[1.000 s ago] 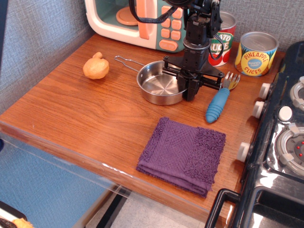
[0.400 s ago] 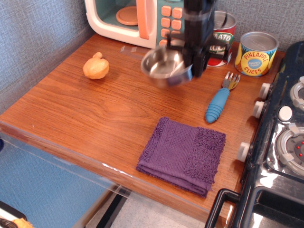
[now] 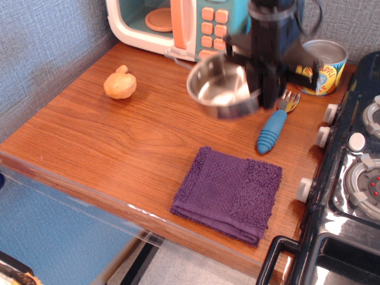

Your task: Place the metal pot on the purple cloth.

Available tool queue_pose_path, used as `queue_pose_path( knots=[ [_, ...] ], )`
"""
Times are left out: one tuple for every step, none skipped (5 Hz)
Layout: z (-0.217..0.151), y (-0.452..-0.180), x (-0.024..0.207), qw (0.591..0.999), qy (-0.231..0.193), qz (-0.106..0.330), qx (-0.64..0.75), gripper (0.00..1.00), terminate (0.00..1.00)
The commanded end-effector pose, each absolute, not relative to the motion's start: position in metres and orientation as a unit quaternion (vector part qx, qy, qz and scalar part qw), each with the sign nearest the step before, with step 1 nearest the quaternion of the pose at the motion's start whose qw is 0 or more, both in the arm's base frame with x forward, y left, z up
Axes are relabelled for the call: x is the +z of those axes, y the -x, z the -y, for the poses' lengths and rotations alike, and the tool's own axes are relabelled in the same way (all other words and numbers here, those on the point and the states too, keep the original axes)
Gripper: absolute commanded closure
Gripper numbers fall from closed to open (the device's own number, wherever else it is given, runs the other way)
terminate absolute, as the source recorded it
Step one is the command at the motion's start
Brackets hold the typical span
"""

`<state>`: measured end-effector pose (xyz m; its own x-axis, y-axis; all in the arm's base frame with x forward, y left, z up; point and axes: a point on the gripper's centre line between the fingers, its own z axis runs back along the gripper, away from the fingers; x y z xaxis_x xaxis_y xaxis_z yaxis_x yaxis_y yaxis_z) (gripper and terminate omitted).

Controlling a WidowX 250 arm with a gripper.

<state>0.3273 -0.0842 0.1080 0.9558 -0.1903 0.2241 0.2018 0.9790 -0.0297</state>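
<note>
In the single view, the gripper (image 3: 265, 80) is holding the pot (image 3: 224, 89) by its right rim, with the fingers closed on it, and the pot is hanging in the air above the table (image 3: 89, 136), slightly tilted. The cloth (image 3: 228, 195) is lying flat near the front edge, below the pot in the picture, so toward the camera and a little right. I judge the pot needs to travel forward, then go down on the cloth.
</note>
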Motion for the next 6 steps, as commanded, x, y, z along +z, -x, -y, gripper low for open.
queue_pose_path(
  knots=[
    [0.105, -0.276, 0.106, 0.987, 0.031, 0.113, -0.106, 1.0, 0.0],
    [0.109, -0.272, 0.099, 0.988, 0.03, 0.109, -0.103, 1.0, 0.0],
    [0.113, -0.273, 0.09, 0.989, 0.014, 0.101, -0.104, 1.0, 0.0],
    [0.11, -0.271, 0.078, 0.99, 0.002, 0.088, -0.106, 1.0, 0.0],
    [0.108, -0.265, 0.067, 0.991, -0.007, 0.073, -0.112, 1.0, 0.0],
    [0.109, -0.257, 0.055, 0.991, -0.015, 0.054, -0.118, 1.0, 0.0]
  ],
)
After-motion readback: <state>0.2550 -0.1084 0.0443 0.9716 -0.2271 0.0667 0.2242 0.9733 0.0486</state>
